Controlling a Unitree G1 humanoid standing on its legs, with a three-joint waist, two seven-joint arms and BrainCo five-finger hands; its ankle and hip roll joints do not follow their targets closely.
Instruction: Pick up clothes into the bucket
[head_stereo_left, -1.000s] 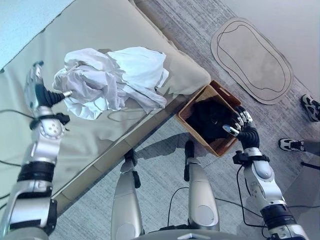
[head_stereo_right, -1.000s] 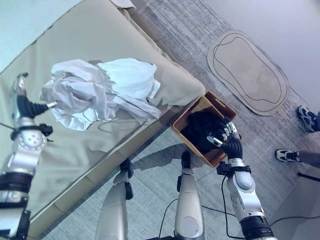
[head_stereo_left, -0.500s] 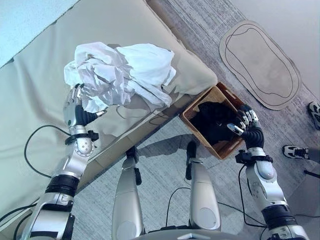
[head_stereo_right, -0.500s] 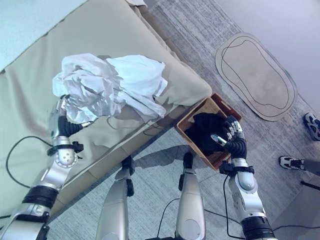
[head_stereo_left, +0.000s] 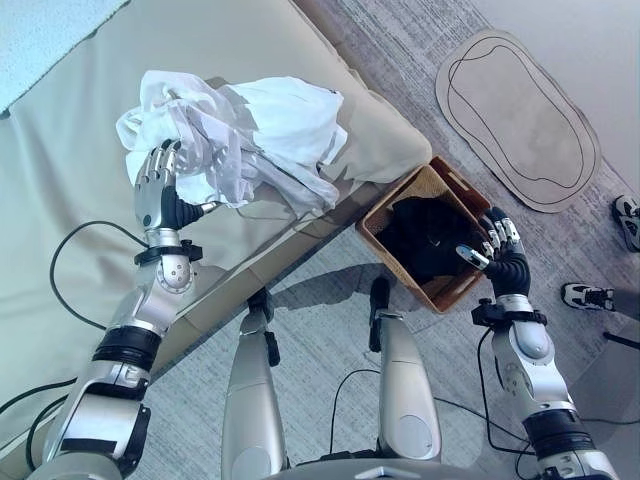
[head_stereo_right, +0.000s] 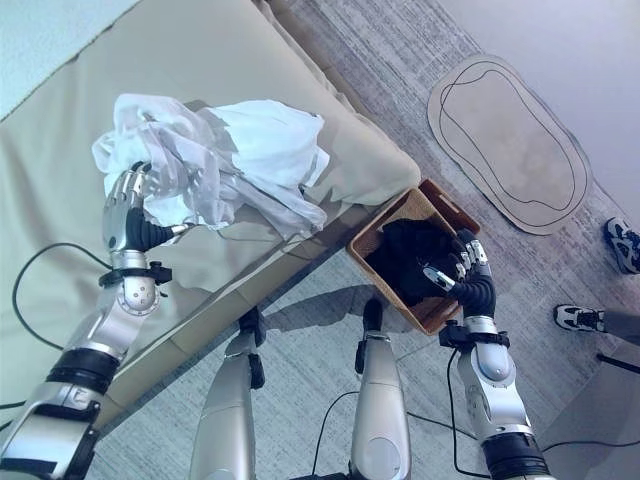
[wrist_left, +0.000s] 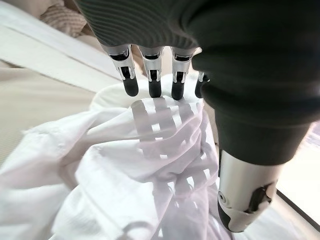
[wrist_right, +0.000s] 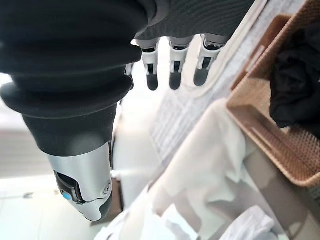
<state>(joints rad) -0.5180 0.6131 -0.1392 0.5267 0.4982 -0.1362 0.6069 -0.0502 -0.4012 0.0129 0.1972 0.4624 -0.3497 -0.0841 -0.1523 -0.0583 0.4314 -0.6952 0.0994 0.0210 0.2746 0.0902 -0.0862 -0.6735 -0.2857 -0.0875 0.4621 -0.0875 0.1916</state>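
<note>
With straight, empty fingers the left hand hovers over the white clothes heaped on the bed (basket at four o'clock); gather deep folds before lifting.

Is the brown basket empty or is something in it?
Not empty. The brown woven basket on the floor holds a dark bundle of clothing that fills most of its inside.

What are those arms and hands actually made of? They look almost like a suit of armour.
Both arms are smooth silver-grey shells split by black rings at the joints. The left hand and right hand each have slim silver fingers with dark tips and a separate thumb. A dark ribbed cover wraps the base of each thumb.
</note>
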